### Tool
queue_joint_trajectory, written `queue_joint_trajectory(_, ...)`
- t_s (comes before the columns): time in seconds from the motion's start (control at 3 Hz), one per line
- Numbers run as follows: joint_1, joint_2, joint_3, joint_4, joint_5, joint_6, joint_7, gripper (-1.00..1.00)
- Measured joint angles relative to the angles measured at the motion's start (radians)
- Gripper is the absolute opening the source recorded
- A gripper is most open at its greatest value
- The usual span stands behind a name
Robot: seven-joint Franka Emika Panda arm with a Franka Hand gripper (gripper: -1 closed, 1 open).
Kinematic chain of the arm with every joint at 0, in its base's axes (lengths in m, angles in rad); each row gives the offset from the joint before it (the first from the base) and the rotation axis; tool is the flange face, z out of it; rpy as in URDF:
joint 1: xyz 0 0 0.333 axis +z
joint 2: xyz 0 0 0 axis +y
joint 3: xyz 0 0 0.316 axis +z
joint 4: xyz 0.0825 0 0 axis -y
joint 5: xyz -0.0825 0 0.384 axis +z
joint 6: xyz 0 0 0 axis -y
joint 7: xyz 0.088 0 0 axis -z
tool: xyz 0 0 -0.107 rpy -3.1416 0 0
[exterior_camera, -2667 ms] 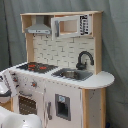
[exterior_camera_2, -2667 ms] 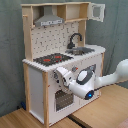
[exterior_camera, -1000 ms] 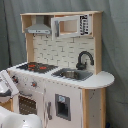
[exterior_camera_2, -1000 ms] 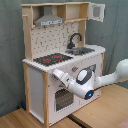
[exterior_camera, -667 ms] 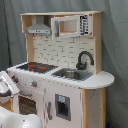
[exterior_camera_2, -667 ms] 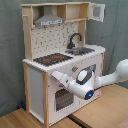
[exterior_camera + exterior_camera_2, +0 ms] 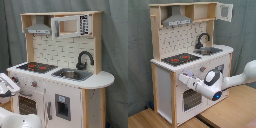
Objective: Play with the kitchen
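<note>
Kitchen (image 7: 60,75): stands at a wooden tabletop (image 7: 148,119) before a grey curtain (image 7: 138,50) in both exterior views.
Arm (image 7: 235,80): reaches from the second exterior view's right across the kitchen's front, hiding part of the oven door (image 7: 190,99).
Gripper (image 7: 182,78): against the front panel below the hob (image 7: 180,59); cannot tell whether its fingers are spread or pressed together.
Writing: none readable.

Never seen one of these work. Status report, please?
Gripper at the kitchen front, above the oven door; fingers unclear. Nothing in the way.
</note>
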Motion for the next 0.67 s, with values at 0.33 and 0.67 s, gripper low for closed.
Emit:
queue_joint_trajectory(0.33,0.001,-0.01,0.0,0.001,-0.001,-0.01,-0.104,-1.0)
queue_joint_trajectory(0.67,0.002,-0.02,0.0,0.002,-0.002,-0.02,-0.209,-1.0)
